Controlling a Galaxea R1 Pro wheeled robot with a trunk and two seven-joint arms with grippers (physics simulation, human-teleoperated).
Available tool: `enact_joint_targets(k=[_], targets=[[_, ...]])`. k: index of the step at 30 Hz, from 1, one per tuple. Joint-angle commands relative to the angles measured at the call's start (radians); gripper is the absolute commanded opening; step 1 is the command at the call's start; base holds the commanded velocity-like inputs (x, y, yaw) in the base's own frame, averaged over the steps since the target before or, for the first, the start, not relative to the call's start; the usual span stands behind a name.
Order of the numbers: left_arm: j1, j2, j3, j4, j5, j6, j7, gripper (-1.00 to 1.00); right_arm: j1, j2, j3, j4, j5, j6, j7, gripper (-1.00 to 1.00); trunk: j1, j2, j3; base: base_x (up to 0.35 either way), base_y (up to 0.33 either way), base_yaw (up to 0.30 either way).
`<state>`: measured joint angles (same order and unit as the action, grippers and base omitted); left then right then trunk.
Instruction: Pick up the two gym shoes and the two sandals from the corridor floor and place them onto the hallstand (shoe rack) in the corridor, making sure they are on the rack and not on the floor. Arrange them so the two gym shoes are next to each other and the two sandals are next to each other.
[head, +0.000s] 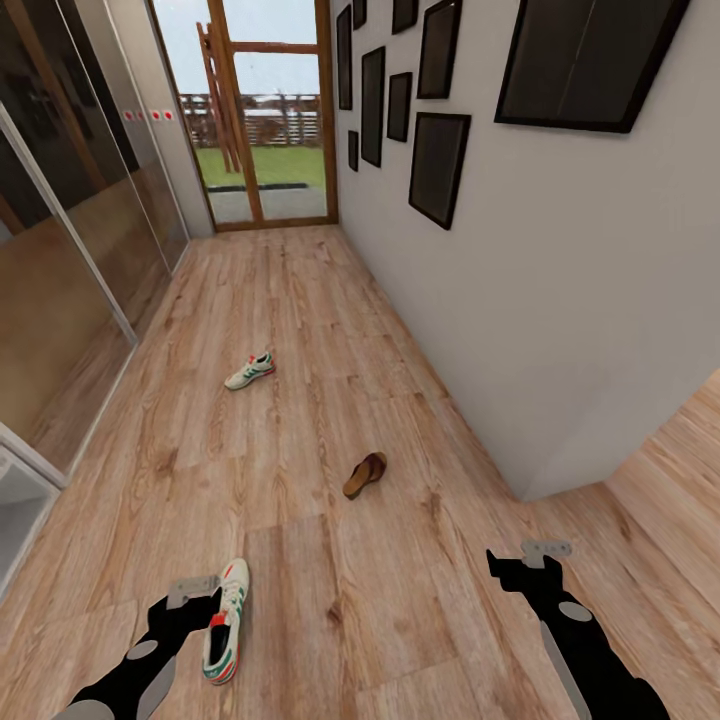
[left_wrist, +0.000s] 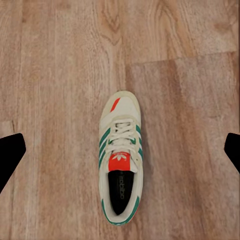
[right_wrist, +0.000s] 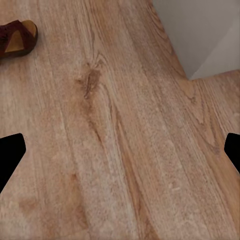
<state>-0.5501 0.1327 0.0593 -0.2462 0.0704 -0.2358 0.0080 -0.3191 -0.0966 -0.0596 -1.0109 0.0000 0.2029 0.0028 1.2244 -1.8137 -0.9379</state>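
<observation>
Hovering with fingers apart, the left tool (head: 192, 590) hangs above a gym shoe (head: 224, 622) on the corridor floor (head: 300, 330); another gym shoe (head: 249, 371) and one sandal (head: 365, 474) lie ahead, unracked; right tool (head: 530, 556) spread, empty.

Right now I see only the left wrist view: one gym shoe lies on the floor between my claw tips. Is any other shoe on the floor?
Observer: Yes. In the head view a second gym shoe lies farther down the corridor floor, toward the glass door.
Operator: And the sandals?
Observer: One sandal lies between the two sneakers, nearer the right wall.
Operator: Is my right claw busy?
Observer: No. The right claw is open over bare floor, holding nothing.
Operator: Is the near shoe under my left claw?
Observer: The near gym shoe lies directly under the left claw.
</observation>
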Motion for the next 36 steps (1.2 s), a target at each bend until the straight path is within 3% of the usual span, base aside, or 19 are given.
enact_joint_targets(k=[1,11,26,32,36], targets=[[-0.001,0.0,-0.001,0.001,0.007,-0.003,-0.001,1.0,0.0,0.0,0.0,-0.002,0.0,0.006,0.0,1.0,0.0,0.0,-0.001,0.009,0.019,0.0],[-0.001,-0.002,-0.002,0.001,0.004,-0.004,-0.003,1.0,0.0,0.0,-0.001,-0.003,0.0,0.006,0.0,1.0,0.0,0.0,-0.001,0.003,0.006,0.0],[0.001,-0.004,-0.001,0.001,0.003,-0.005,-0.003,1.0,0.0,0.0,-0.003,-0.004,0.0,0.008,0.0,1.0,0.057,-0.105,-0.07,0.0,0.0,0.0],[0.001,-0.006,-0.002,0.001,0.001,-0.005,-0.003,1.0,-0.001,-0.001,-0.004,-0.089,-0.004,0.027,0.0,1.0,0.08,-0.147,-0.098,0.0,0.0,0.0],[0.001,-0.01,-0.002,0.001,0.0,-0.005,-0.003,1.0,-0.002,0.002,-0.004,-0.185,-0.006,0.091,0.0,1.0,0.096,-0.175,-0.117,0.0,0.0,0.0]])
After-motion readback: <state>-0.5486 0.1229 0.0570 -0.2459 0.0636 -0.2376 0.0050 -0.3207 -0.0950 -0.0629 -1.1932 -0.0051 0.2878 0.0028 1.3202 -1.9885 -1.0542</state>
